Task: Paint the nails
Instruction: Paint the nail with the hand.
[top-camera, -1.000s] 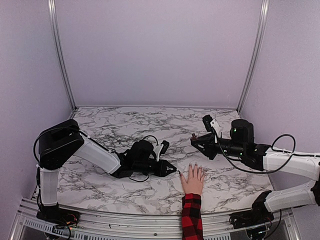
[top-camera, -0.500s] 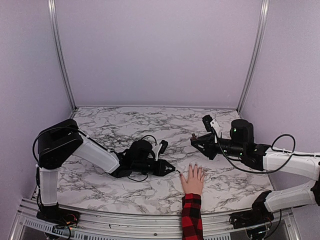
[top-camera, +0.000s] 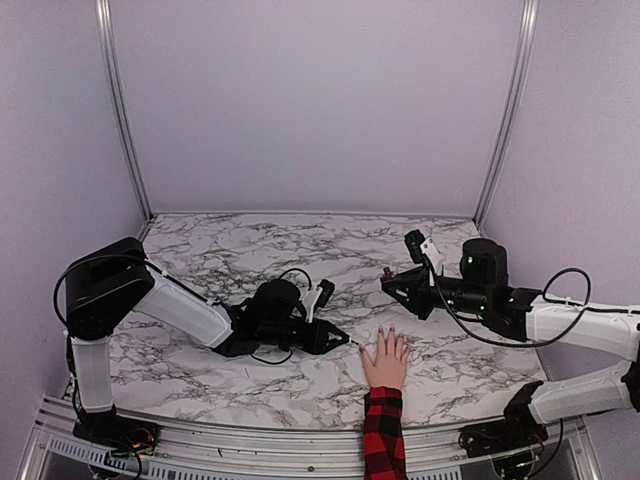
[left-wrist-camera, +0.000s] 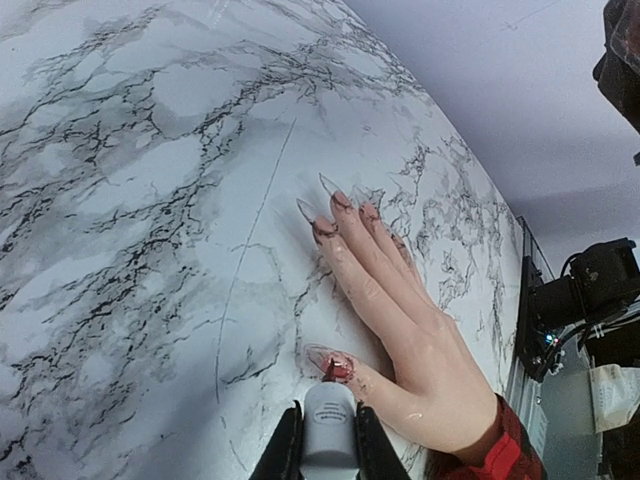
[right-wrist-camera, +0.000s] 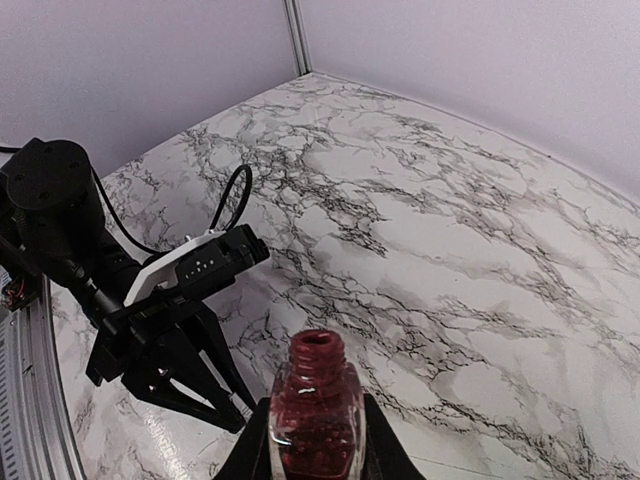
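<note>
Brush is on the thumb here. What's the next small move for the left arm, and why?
Probably a short stroke toward the tip of the thumbnail: the left gripper holds the brush with bristles at the nail's base, and the rest looks unpainted.

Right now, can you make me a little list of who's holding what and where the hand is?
hand: flat, palm down on the marble table, plaid sleeve
nails: long, pointed, dark red near the base
left gripper: shut on the brush, red tip at the thumbnail
right gripper: shut on the open polish bottle, held up off the table
</note>
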